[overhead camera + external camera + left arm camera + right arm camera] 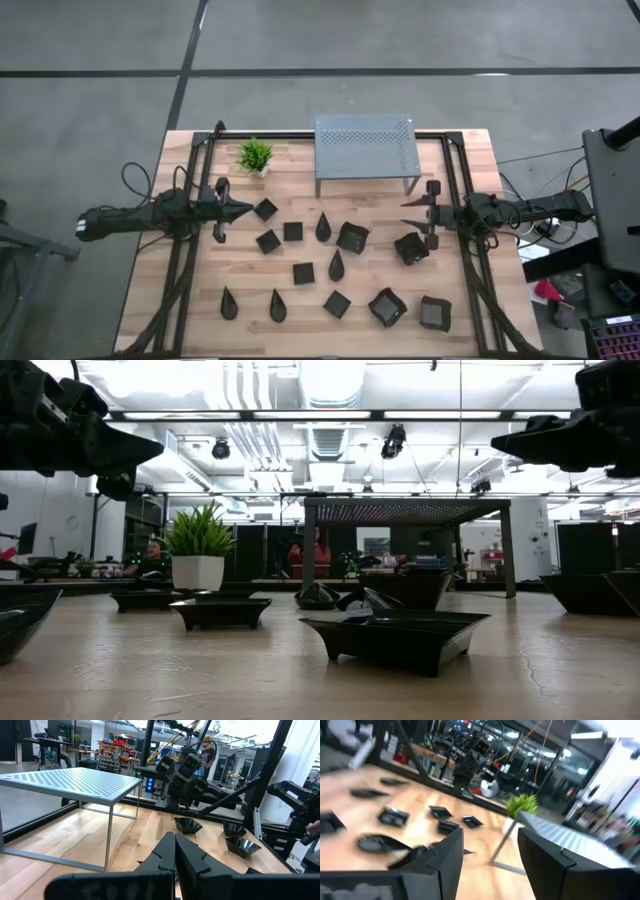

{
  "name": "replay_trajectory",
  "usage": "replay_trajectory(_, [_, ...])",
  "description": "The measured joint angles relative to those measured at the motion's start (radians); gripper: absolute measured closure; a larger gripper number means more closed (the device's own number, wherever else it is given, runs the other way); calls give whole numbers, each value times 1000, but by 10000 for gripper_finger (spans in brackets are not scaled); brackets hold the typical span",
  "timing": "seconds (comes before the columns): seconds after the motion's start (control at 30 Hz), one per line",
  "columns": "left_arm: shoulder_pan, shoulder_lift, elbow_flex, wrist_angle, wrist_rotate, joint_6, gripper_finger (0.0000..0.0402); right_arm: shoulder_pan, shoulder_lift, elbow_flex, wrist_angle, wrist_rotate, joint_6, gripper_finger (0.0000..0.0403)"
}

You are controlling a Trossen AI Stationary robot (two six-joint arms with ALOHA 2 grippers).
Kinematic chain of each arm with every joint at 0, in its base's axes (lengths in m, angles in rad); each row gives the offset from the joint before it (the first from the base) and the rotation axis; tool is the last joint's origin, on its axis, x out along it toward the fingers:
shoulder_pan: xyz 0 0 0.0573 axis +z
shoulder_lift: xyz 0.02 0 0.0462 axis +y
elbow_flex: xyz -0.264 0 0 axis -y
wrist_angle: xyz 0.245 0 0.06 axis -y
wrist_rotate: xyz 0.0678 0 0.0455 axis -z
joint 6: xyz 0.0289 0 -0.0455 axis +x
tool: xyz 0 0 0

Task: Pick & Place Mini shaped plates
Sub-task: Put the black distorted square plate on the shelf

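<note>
1. The plates [336,266] lie scattered over the middle and near half of the table [190,320]: small squares, teardrops, and deeper squares toward the right edge. None is on the shelf [366,148], which stands at the far edge, next to the plant [255,156].
2. The left gripper [240,209] hovers above the table near the left edge, its jaws clenched on nothing.
3. The right gripper [408,205] hovers near the right edge, just off the shelf's right leg, jaws spread and empty.
4. Key relation: a small square plate [265,209] lies just beyond the left fingertips, along the line of that arm. Judgement: the left arm is the nearer to it, but its jaws must release before any grasp.
5. A deep square plate [411,247] lies nearest the right gripper, toward the near edge from the jaws.
6. The teardrops [324,228] lie with their long axes roughly far edge to near edge, tips toward the far edge. The squares have no long axis; several sit turned diagonally.
</note>
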Motion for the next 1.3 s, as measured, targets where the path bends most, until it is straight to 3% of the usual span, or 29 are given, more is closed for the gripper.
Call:
replay_trajectory(0.1, [0, 0, 0, 0, 0, 0, 396, 0, -1, 0, 1, 0, -65, 218])
replay_trajectory(0.17, [0, 0, 0, 0, 0, 0, 396, 1, 1, 0, 6, -12, 2, 218])
replay_trajectory(0.4, [0, 0, 0, 0, 0, 0, 396, 4, -2, 0, 23, -34, 591, 218])
replay_trajectory(0.53, [0, 0, 0, 1, 0, 0, 396, 4, -2, 0, 108, -29, 1066, 218])
replay_trajectory(0.73, [0, 0, 0, 1, 0, 0, 396, 4, 4, 0, 220, 139, 1553, 218])
replay_trajectory(1.0, [-1, 0, 0, 2, 0, 0, 396, 0, 13, 0, 247, 230, 1684, 218])
replay_trajectory(1.17, [-1, 0, 0, 2, 0, 0, 396, 17, 83, 89, 207, 27, 1738, 218])
replay_trajectory(1.3, [-1, 0, 0, 2, 0, 0, 396, 44, 204, 249, -3, -146, 1708, 218])
